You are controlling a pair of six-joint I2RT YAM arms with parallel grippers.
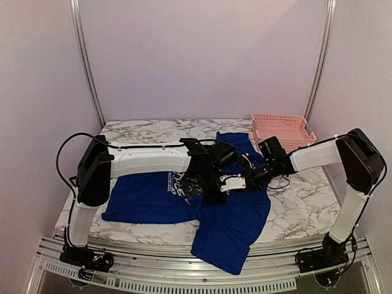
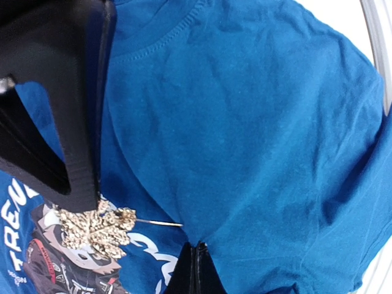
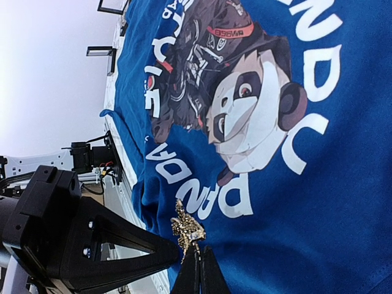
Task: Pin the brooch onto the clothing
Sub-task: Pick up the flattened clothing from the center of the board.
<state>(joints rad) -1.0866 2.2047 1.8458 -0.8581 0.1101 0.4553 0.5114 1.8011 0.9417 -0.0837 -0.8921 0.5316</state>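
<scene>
A royal-blue T-shirt (image 1: 144, 199) lies spread out flat on a white marble table (image 1: 147, 130). One part of it hangs over the near edge. A pink plastic basket (image 1: 282, 130) sits at the back right corner, just beside the top of the shirt.

On the chest of the shirt is a round print (image 3: 245, 104). It has big white letters around a panda with a black and white face.

Both arms reach in over the middle of the shirt and meet at the print.

The right gripper (image 3: 196, 252) has its two black fingers squeezed tight together, with only a thin line between them. It holds a small gold leaf-shaped brooch (image 2: 95, 229) at its tip. The brooch sits right on the edge of the print, on top of the white letters and the dark picture. A thin metal pin (image 2: 160, 223) sticks out from the brooch, lying low over the blue cloth. It points at the other gripper.

The left gripper (image 2: 193, 251) is squeezed tight too. Its tip is just beside the end of the pin. The blue cloth is bunched up into a fold right at that tip, so it has a pinch of the shirt. Creases run out from that spot across the shirt.
</scene>
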